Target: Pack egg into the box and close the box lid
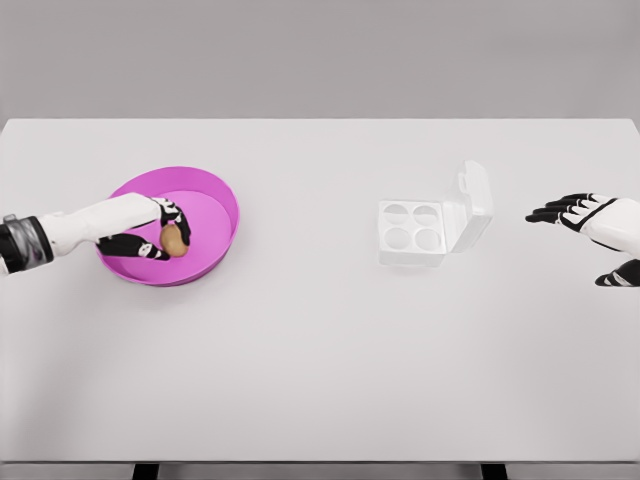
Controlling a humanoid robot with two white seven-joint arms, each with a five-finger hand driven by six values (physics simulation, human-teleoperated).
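A brown egg (173, 241) lies in the pink bowl (215, 196) at the left of the table. My left hand (160, 233) reaches into the bowl and its black fingers curl around the egg. The white egg box (412, 231) sits right of the middle, its four cups empty and its lid (477, 200) standing open on the right side. My right hand (572, 212) hovers to the right of the box with fingers spread, holding nothing.
The white table (320, 380) spans the whole view. Its front edge runs along the bottom, with dark legs below it.
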